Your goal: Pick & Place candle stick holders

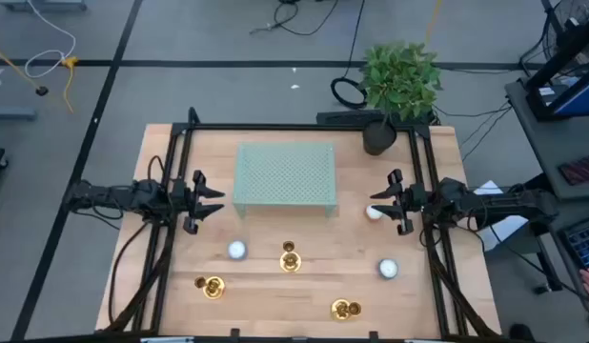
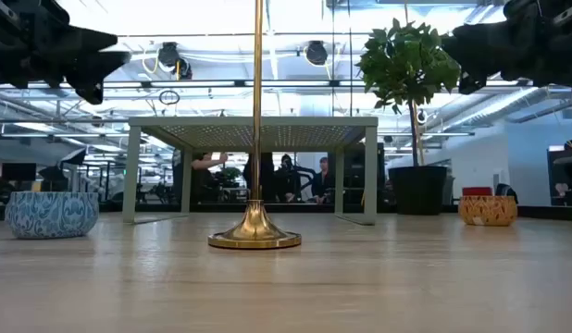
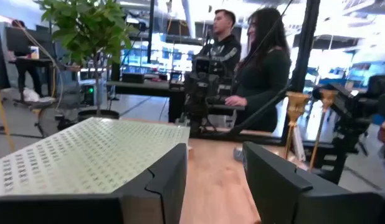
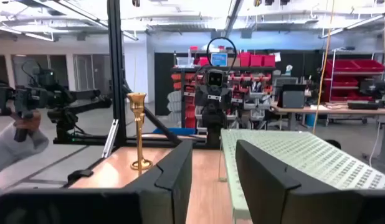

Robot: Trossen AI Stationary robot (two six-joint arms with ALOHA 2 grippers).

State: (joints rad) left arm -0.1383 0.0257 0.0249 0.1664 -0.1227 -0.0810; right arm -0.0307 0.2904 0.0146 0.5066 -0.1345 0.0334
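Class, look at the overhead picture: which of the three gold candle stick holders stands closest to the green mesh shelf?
The middle candle stick holder, standing just in front of the green mesh shelf. The left holder and the right holder stand farther away, nearer the table's front edge.

Robotics lab: red parts bins (image 4: 258,60) are lining shelves, cables (image 1: 304,14) are trailing across floor, people (image 3: 258,68) are standing behind the worktop (image 1: 275,286)
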